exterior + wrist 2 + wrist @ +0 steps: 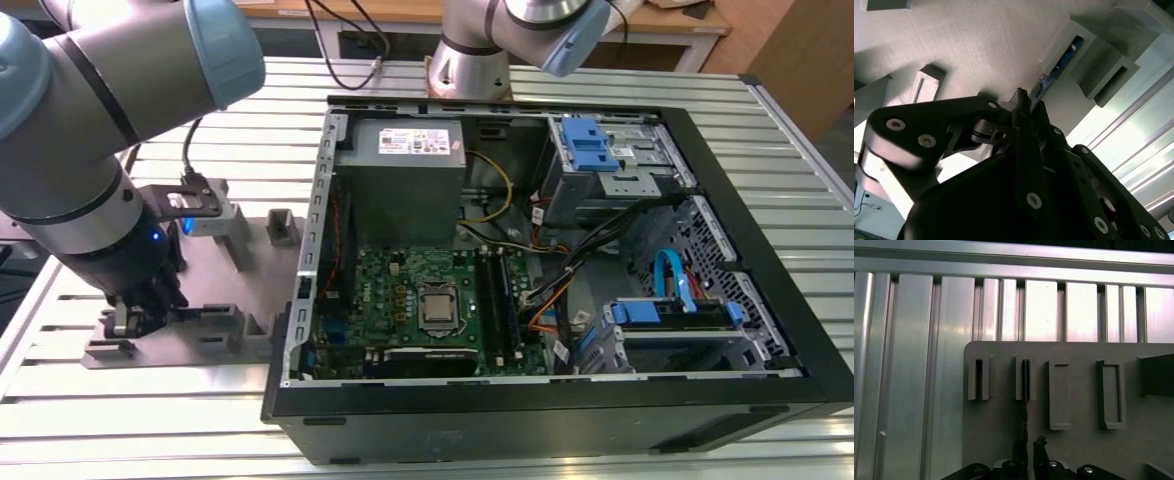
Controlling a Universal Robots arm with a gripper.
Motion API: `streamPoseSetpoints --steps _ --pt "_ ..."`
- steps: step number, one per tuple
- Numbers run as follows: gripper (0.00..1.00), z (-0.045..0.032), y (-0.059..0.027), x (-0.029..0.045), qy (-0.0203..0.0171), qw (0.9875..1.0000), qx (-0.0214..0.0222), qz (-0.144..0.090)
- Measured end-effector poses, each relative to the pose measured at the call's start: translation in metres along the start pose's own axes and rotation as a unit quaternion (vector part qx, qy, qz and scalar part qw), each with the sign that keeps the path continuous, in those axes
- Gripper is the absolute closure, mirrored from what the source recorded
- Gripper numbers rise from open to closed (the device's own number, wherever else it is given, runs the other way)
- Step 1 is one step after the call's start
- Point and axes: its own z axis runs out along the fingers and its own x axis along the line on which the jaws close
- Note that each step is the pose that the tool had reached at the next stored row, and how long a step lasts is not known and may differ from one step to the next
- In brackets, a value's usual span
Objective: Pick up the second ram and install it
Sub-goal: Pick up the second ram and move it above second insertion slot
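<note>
The second ram (1025,400) is a thin strip standing on edge on the grey fixture plate (994,440), with its far end in a narrow slot holder. In the second wrist view the second ram (1048,79) shows a blue-green edge running into the black fingers. My gripper (1029,447) straddles its near part, and the jaws are closing but not yet shut on it; the same gripper (1021,100) still has a small gap around the strip. In the exterior view, my gripper (123,322) is low over the fixture plate (200,345) at the exterior view's left, apart from the computer case.
The open computer case (561,405) lies at the exterior view's right, with the green motherboard (400,285), its memory slots (501,295), a power supply (400,190) and blue drive caddies (587,140). A second arm's base (467,70) stands behind it. Empty holders (1060,395) sit beside the strip.
</note>
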Motion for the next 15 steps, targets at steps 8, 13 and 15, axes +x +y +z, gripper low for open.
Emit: streamPoseSetpoints --steps 8,13,15 --pt "0.89 0.0002 0.0 0.0 0.0 1.0 0.0 0.0" --pt "0.89 0.0004 0.0 0.0 0.0 1.0 0.0 0.0" --pt "0.89 0.0004 0.0 0.0 0.0 1.0 0.0 0.0"
